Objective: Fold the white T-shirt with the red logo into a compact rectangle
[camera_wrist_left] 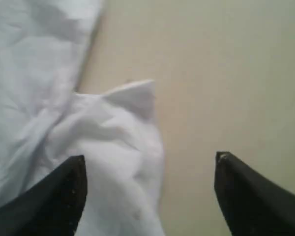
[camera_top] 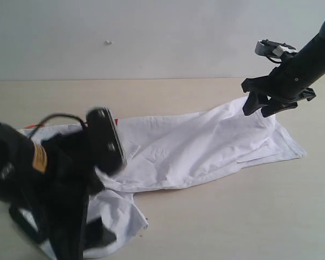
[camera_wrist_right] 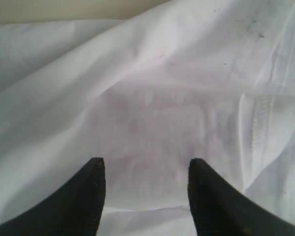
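Observation:
The white T-shirt (camera_top: 195,146) lies wrinkled across the table, folded into a long band, with a bunched part (camera_top: 122,216) near the front left. My left gripper (camera_top: 65,238) hangs well above that bunch. In the left wrist view it (camera_wrist_left: 150,160) is open, with crumpled cloth (camera_wrist_left: 113,147) below between its fingers and nothing held. My right gripper (camera_top: 261,108) hovers above the shirt's right end. It (camera_wrist_right: 145,162) is open over flat cloth (camera_wrist_right: 152,73). The red logo is mostly hidden; only a little of it shows at the shirt's back edge beside my left arm.
The beige table (camera_top: 249,216) runs bare in front and to the right of the shirt. A pale wall (camera_top: 151,38) stands behind it. My left arm (camera_top: 49,173) blocks the shirt's left part; a small red-orange spot (camera_top: 116,121) peeks out beside it.

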`<state>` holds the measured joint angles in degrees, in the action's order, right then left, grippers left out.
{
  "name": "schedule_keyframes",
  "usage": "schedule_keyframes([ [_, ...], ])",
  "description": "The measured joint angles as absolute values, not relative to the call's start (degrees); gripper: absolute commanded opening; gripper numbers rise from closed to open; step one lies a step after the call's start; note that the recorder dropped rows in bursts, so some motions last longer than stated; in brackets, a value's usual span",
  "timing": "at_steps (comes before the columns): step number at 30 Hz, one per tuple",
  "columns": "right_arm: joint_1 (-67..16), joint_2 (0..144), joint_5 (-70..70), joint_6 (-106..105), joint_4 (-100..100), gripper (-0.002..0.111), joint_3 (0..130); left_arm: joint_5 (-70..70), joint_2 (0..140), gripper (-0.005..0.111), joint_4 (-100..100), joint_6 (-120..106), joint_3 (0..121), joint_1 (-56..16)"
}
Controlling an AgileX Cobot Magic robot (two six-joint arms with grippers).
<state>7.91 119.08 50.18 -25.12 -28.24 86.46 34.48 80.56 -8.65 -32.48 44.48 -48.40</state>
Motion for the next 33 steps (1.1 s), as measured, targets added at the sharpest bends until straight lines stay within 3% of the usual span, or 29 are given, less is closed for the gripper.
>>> schedule_keyframes([
  [2,7.91,119.08,50.58,-25.12,-28.24,0.050,86.46,35.81,81.65,0.070,5.62,-22.47,42.21,-56.52],
  [4,7.91,119.08,50.63,-25.12,-28.24,0.050,86.46,33.51,81.90,0.070,19.20,-8.50,41.54,-60.15],
  [9,7.91,119.08,50.68,-25.12,-28.24,0.050,86.46,28.97,88.10,0.063,25.69,2.15,39.86,-66.86],
  [13,7.91,119.08,50.95,-25.12,-28.24,0.050,86.46,29.09,90.60,0.052,23.19,5.08,40.70,-67.12],
  [30,7.91,119.08,52.20,-25.12,-28.24,0.050,86.46,31.11,101.90,0.053,37.98,17.79,44.25,-63.23],
  [33,7.91,119.08,52.09,-25.12,-28.24,0.050,86.46,31.23,102.88,0.046,39.13,17.11,44.29,-63.23],
])
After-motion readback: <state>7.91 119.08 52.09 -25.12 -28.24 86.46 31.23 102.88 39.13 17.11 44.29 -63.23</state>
